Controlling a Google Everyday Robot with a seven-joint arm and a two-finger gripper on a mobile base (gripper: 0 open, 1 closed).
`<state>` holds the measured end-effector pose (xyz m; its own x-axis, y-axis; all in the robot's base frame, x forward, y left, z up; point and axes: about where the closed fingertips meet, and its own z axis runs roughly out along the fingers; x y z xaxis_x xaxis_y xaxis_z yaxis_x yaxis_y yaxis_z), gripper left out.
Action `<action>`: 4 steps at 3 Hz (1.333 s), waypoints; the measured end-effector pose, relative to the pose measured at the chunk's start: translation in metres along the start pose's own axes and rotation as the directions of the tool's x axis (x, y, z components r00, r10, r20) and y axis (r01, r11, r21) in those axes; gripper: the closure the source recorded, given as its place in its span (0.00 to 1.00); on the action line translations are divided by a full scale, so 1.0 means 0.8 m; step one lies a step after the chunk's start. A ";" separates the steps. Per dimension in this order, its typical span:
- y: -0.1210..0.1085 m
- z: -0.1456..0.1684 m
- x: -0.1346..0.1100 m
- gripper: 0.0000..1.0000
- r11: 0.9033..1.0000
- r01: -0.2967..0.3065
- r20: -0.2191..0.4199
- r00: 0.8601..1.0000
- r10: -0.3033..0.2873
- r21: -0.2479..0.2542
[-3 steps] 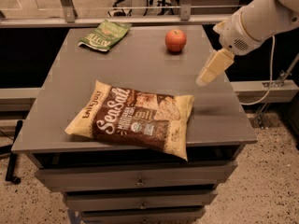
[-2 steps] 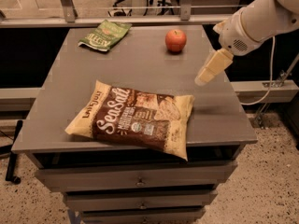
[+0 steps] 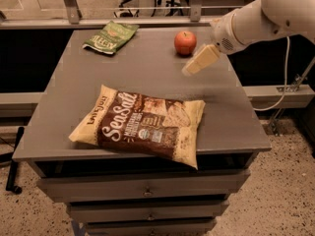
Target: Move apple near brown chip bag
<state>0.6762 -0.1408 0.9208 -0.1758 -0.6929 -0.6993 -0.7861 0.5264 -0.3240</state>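
Observation:
The apple, red-orange and round, sits on the grey table near its far right side. The brown chip bag, dark brown with pale yellow ends and white "Sea Salt" script, lies flat near the table's front edge. My gripper, cream-coloured on a white arm, reaches in from the right. It hovers just right of and in front of the apple, tip pointing down-left, apart from the apple. It holds nothing that I can see.
A smaller green bag lies at the table's far left corner. The table is a cabinet top with drawers below. A railing runs behind it. A cable hangs at the right.
My gripper has moved left over the table, closer to the apple. The apple and both bags have not moved.

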 end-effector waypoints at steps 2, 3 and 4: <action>-0.049 0.060 -0.022 0.00 0.991 -0.136 0.172 0.976 0.132 0.012; -0.075 0.100 -0.019 0.00 0.980 -0.198 0.237 0.952 0.194 -0.004; -0.102 0.132 -0.012 0.00 0.974 -0.227 0.272 0.937 0.220 -0.005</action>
<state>0.8048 -0.1252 0.8867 -0.1764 -0.3993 -0.8997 -0.7285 0.6677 -0.1535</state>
